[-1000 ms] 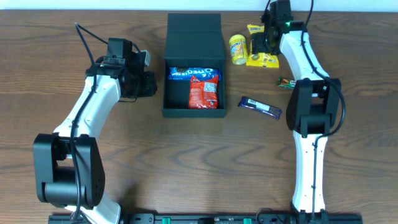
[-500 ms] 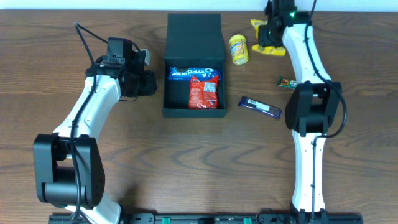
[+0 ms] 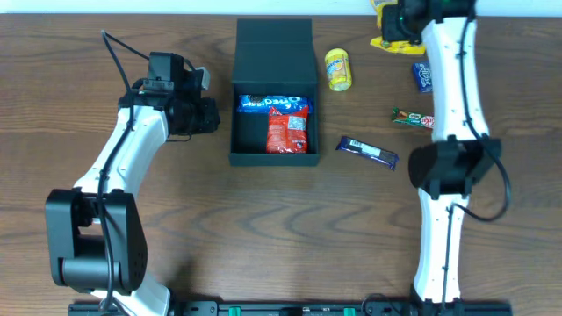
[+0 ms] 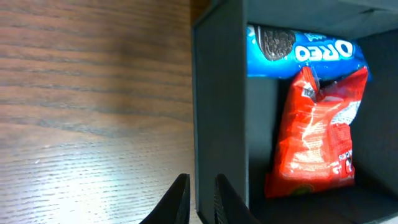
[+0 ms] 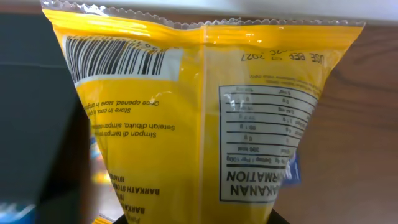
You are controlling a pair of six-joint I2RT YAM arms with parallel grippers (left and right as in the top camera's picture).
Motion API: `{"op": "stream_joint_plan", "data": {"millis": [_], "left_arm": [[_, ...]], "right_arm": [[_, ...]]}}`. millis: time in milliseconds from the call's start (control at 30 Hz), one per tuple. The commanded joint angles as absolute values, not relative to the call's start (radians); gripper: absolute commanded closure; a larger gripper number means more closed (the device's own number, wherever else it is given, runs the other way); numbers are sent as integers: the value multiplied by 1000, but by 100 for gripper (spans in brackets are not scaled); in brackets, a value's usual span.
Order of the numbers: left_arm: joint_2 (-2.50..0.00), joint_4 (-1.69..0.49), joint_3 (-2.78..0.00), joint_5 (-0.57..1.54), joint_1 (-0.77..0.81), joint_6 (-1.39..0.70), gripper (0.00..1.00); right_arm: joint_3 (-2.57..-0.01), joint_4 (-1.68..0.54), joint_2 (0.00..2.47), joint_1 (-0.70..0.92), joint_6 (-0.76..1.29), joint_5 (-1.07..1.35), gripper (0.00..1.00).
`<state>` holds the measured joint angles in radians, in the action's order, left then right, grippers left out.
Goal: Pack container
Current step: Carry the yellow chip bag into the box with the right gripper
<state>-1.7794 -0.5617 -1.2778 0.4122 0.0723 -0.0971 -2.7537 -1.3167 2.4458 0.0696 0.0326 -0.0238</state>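
A yellow packet [image 5: 199,124] is grasped by the right gripper [image 3: 392,31], right of the container [image 3: 274,44]; the left gripper [image 4: 202,199] is clenched, empty, beside its left wall.

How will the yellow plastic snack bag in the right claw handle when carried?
The yellow plastic snack bag would probably flex and sway: it's thin film with a crimped seam. It looks puffy, so likely light for its size. The glossy surface might slip.
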Motion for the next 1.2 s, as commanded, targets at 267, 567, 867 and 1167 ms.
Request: {"op": "stream_joint_plan", "data": {"millis": [267,567,867,1167], "left_arm": [[-1758,-537,-1299,411,64,-54,85],[-1758,-515,-1299,407,64,-47,84],[-1758,-519,-1299,392,42,-45,84],[-1758,-522,-1299,393,12,-44,84]], "right_arm": [[-2148,-1206,1960,178,124,167,88],[-1982,-1160,2015,452,369,-13,95],[-1967,-1153,2139,556,523,12,94],[-1967,-1127,2191,567,558,0,94]]}}
